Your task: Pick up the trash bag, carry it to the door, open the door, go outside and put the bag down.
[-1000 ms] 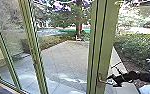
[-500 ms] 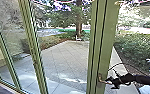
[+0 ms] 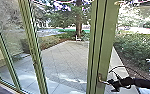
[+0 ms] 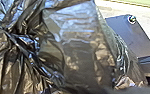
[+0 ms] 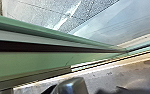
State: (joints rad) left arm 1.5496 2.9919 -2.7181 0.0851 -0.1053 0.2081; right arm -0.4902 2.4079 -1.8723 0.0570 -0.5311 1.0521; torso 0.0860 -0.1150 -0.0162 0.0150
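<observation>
Right gripper (image 3: 110, 82) at door handle (image 3: 101, 79), metal lever at gripper's ten o'clock; whether clenched or released, can't tell. Its dark arm (image 3: 141, 83) runs toward three. Green-framed door (image 3: 107, 42) rises toward twelve. Left gripper: state can't be told; dark, crinkled trash bag (image 4: 78, 50) close before left wrist camera. Beyond glass, paving (image 3: 66, 57) toward ten, hedge (image 3: 138, 46) toward one.

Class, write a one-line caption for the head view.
Right gripper at the handle of a green door, paved yard beyond.
</observation>
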